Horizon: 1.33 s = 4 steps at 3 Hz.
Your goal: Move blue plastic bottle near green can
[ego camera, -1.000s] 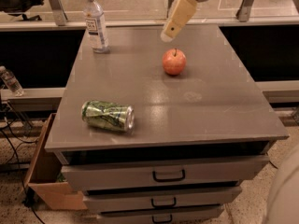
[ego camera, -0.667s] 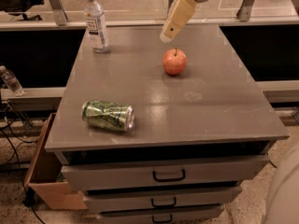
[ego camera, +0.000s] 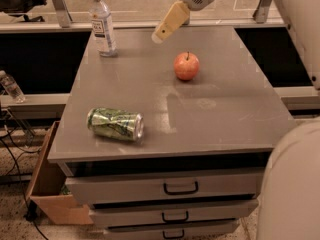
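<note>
Shifting left toward blue plastic bottle (ego camera: pixel 102 26), jaws above table (ego camera: pixel 225 119) rear.

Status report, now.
Gripper aloft, far side, right of blue plastic bottle. Bottle upright, far-left corner, ungrasped. Green can on its side, front-left. Apple off that line.

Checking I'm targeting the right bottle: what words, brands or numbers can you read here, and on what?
Blue plastic bottle label: dark print, too blurred to read.
Green can: pattern only, no legible brand.
End effector, hovering over the back of the table between bottle and apple: no markings.
No readable text anywhere.
</note>
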Each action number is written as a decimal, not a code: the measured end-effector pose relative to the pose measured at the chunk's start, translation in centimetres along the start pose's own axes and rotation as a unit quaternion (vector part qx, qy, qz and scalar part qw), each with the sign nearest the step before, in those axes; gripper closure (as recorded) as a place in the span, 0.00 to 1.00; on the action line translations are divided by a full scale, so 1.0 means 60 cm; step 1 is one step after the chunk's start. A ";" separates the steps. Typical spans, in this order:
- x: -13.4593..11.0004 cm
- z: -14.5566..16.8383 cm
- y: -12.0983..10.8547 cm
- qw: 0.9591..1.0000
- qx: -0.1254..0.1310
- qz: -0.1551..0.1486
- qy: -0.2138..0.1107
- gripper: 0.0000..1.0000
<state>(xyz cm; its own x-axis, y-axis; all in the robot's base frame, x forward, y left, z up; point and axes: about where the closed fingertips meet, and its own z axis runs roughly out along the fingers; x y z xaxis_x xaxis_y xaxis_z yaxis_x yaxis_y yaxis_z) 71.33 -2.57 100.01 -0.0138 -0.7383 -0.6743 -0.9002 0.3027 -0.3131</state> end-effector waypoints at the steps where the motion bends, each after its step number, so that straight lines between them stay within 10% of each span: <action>1: -0.019 0.077 -0.059 0.997 0.028 0.055 -0.054 0.00; 4: -0.071 0.276 -0.158 0.975 0.088 0.138 -0.153 0.00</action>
<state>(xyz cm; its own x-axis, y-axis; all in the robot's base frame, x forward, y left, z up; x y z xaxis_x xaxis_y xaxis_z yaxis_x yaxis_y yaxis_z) 87.15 7.69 94.78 -0.0901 -0.4079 -0.9086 -0.7920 0.5825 -0.1830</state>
